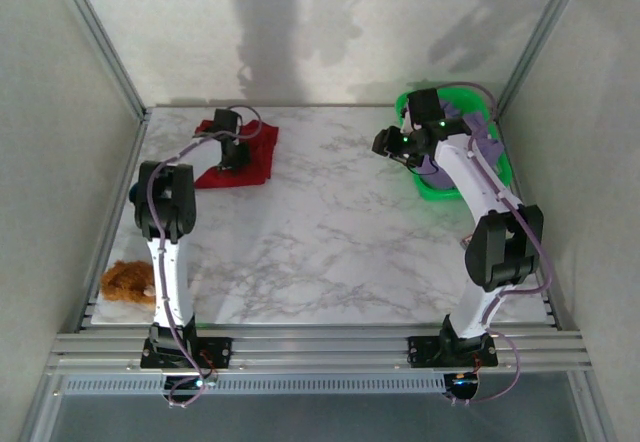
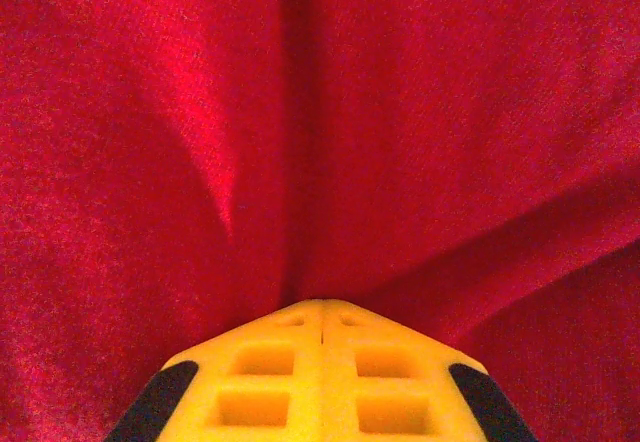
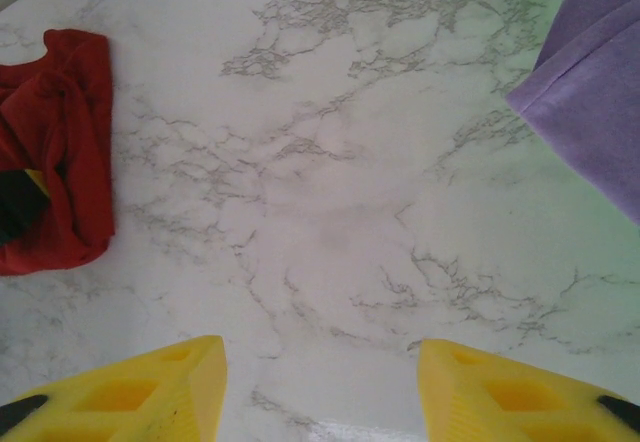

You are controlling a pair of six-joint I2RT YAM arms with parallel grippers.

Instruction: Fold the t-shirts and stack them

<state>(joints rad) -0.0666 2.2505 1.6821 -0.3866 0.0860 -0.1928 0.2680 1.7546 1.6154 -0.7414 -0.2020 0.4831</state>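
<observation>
The deep red t-shirt (image 1: 250,157) lies crumpled at the far left of the marble table (image 1: 330,232). My left gripper (image 1: 233,150) is down on it. In the left wrist view its yellow fingers (image 2: 322,307) are pressed together, with folds of red cloth (image 2: 420,132) converging at their tips. The lavender t-shirt (image 1: 487,144) lies in the green basket, and one corner of it (image 3: 595,92) hangs toward the table. My right gripper (image 1: 393,143) hovers beside the basket, open (image 3: 322,362) over bare marble, holding nothing. In the right wrist view the red t-shirt (image 3: 70,162) sits far left.
The green plastic basket (image 1: 440,190) stands at the far right against the wall. A fuzzy orange-brown lump (image 1: 127,282) lies at the near left, by the left arm's base. Metal frame rails border the table on both sides and along the front.
</observation>
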